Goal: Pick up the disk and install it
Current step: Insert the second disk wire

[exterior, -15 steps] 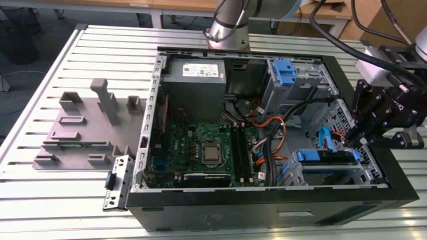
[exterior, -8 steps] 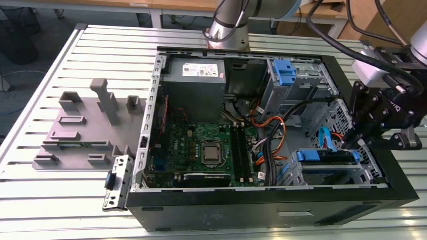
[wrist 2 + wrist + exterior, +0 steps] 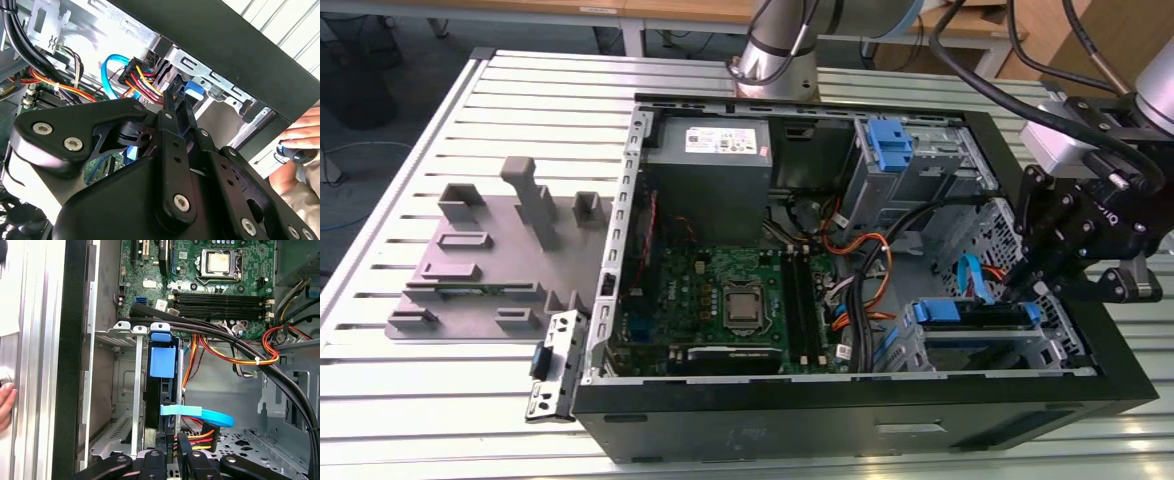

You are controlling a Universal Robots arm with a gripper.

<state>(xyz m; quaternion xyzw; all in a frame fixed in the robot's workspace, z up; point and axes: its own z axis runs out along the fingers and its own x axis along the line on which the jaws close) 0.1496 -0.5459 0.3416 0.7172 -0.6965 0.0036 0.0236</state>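
Disk seated in the drive cage, gripper at its connector end.
I see the hard drive (image 3: 161, 390) standing on edge in the bay (image 3: 131, 390); gripper (image 3: 172, 452) fingers nearly together around its cable plug (image 3: 170, 442), probably pressing it home.

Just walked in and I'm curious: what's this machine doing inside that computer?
A robot arm has its gripper down inside an open computer case, at the drive bay near the case's front corner. The disk, with its blue rails, sits upright in that bay, cables plugged in beside it. A person's hand rests outside the case.
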